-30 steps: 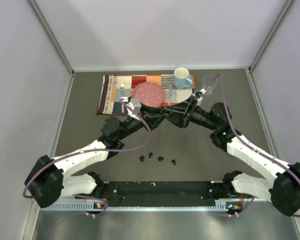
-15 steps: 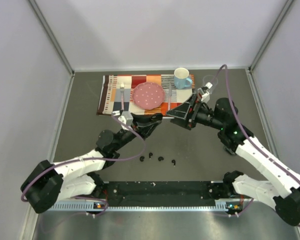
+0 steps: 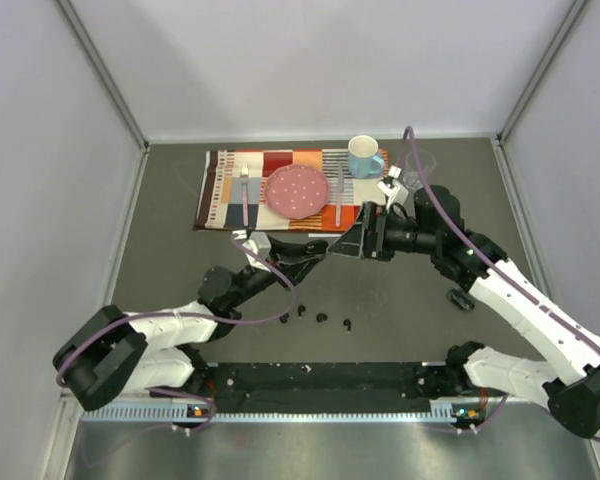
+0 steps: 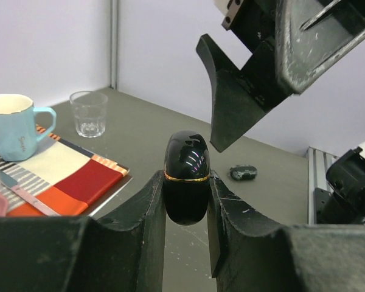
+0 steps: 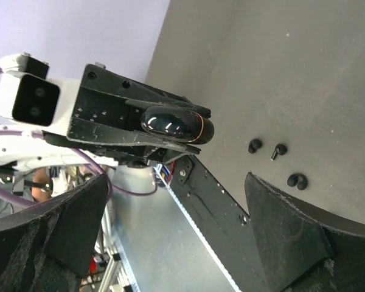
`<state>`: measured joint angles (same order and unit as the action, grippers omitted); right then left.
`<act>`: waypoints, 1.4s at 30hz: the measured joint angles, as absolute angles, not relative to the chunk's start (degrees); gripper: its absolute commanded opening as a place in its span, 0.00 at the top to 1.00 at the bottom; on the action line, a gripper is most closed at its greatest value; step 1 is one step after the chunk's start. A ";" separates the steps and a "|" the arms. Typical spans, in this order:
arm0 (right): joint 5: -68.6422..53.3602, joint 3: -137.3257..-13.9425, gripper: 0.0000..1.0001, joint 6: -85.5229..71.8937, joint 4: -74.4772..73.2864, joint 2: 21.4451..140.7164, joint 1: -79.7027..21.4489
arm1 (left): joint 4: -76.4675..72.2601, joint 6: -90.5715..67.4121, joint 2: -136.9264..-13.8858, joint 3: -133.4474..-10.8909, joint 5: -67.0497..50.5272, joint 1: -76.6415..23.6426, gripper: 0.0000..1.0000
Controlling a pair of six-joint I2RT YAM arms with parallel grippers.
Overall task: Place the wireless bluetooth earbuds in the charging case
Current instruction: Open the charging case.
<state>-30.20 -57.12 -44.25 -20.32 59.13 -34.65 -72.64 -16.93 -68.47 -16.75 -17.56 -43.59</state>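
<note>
My left gripper (image 3: 316, 246) is shut on a glossy black oval charging case (image 4: 187, 176) with a gold seam and holds it closed above the table; the case also shows in the right wrist view (image 5: 176, 125). My right gripper (image 3: 357, 241) is open and empty, facing the case from the right a short way off; one of its fingers (image 4: 231, 103) hangs just beyond the case. Several tiny black earbuds (image 3: 284, 318) (image 3: 322, 318) (image 3: 347, 324) lie loose on the table in front of the arms and below both grippers. Three of them show in the right wrist view (image 5: 254, 145).
A second black case (image 3: 463, 298) lies on the table at the right, also in the left wrist view (image 4: 243, 173). A striped placemat (image 3: 220, 190) at the back holds a pink plate (image 3: 298, 191), cutlery and a blue mug (image 3: 363, 155). A clear glass (image 3: 418, 165) stands beside it.
The two grippers, which met near the plate's front edge, have come apart. The left gripper has drawn back with the case; the right gripper has backed off and now faces it.
</note>
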 measured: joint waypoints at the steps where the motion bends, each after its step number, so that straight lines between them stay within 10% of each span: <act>1: -30.04 -57.12 0.07 -43.90 -20.97 59.48 -34.89 | -72.66 -17.02 -68.82 -16.75 -18.20 -43.59 1.00; 42: -32.95 -57.95 0.04 -55.90 -10.28 63.90 -34.59 | -73.58 -11.90 -61.84 -18.92 -30.17 -43.62 1.00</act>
